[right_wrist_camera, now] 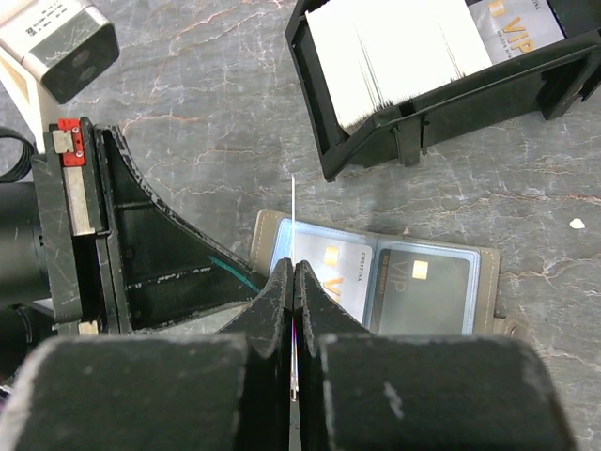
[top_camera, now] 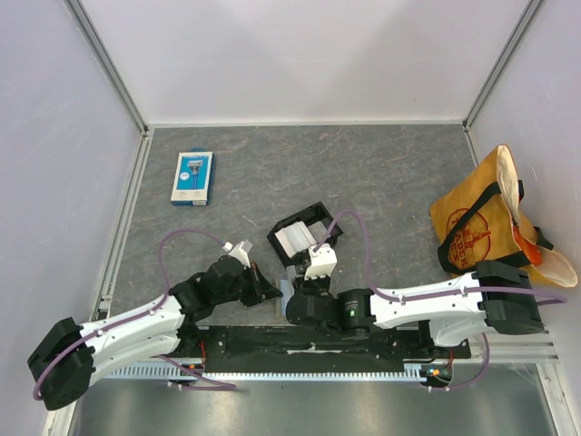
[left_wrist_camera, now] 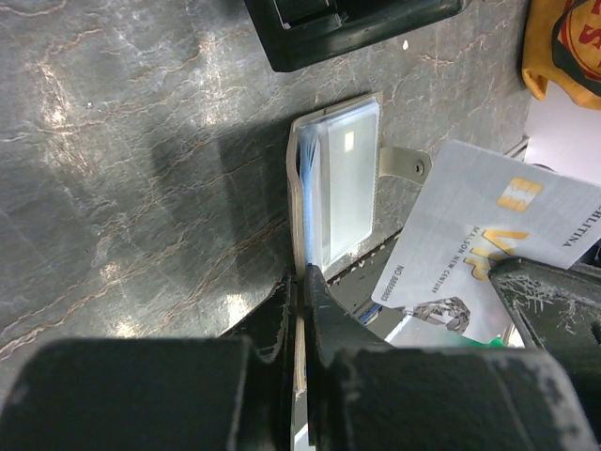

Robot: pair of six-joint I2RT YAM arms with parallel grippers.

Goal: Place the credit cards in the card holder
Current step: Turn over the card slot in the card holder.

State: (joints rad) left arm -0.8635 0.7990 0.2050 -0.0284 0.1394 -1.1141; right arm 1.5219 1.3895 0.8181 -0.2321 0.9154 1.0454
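Observation:
The grey-tan card holder (right_wrist_camera: 487, 282) is held open just above the table in front of the arm bases, a white card in one clear pocket and a dark grey card (right_wrist_camera: 423, 287) in the other. My left gripper (left_wrist_camera: 302, 274) is shut on the holder's (left_wrist_camera: 292, 169) near flap. My right gripper (right_wrist_camera: 295, 268) is shut on a white credit card (left_wrist_camera: 479, 225), held upright just above the holder and seen edge-on (right_wrist_camera: 293, 216) in the right wrist view. From the top view both grippers (top_camera: 269, 289) (top_camera: 298, 289) meet over the holder, which they mostly hide.
A black tray (top_camera: 281, 241) holding a stack of white cards (right_wrist_camera: 394, 47) stands just beyond the holder. A blue-and-white retail pack (top_camera: 192, 177) lies at the far left. A yellow tote bag (top_camera: 481, 218) sits at the right edge.

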